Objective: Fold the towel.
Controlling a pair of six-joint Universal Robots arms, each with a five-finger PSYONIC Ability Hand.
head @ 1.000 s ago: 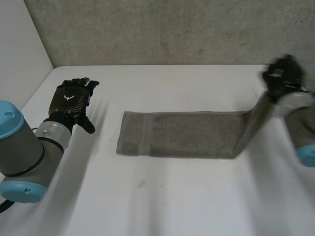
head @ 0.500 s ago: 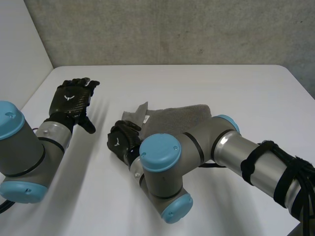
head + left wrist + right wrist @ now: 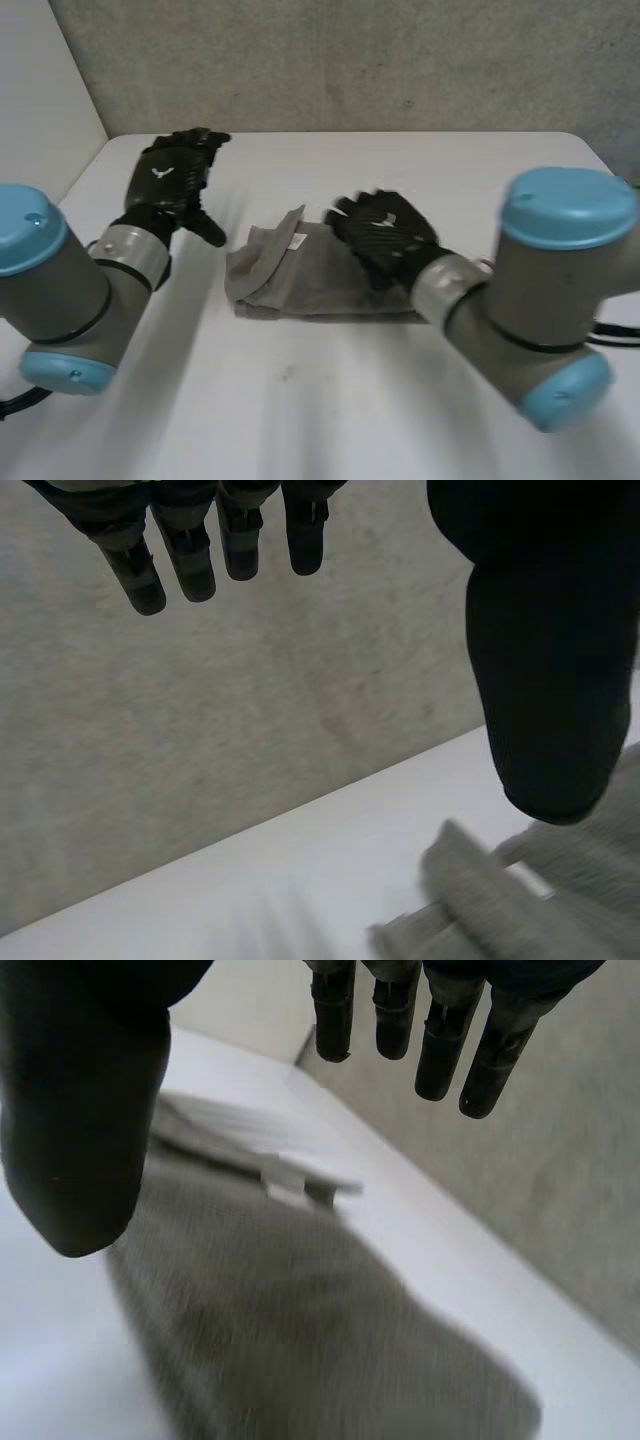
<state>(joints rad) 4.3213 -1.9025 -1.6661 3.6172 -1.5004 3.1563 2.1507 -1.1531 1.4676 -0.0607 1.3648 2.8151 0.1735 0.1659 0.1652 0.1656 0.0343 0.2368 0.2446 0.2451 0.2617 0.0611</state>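
Both spread empty, left hand beside towel, right hand above, tag unreadable

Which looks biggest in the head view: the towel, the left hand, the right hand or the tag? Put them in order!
1. towel: largest.
2. left hand and right hand: they look about alike, so I won't rank them.
3. tag on the towel: smallest.
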